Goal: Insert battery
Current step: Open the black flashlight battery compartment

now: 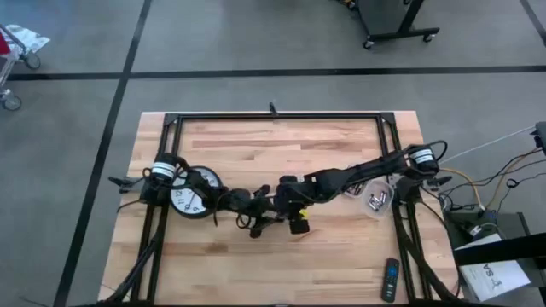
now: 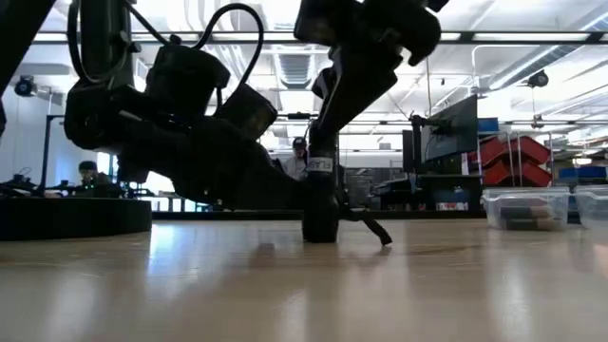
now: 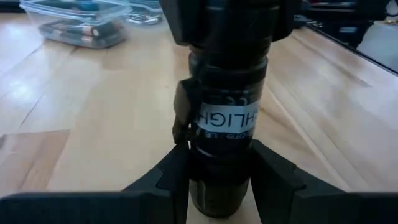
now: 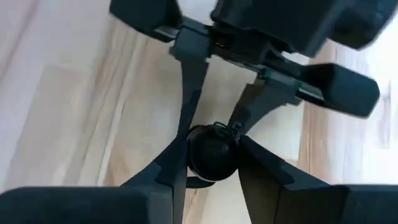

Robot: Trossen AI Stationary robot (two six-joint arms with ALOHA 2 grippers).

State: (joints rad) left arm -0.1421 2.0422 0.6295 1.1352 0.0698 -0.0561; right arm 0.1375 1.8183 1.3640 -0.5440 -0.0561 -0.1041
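Both grippers clamp upright flashlight.

Materials I see: pale wood, black plastic, clear plastic.

My table is light, smooth butcher-block wood with a soft sheen that mirrors the ceiling lights. The flashlight I hold upright looks like matt black metal or plastic with a glossy printed label band. Both grippers' fingers appear matt black plastic. A clear plastic container sits beyond, glossy and see-through.
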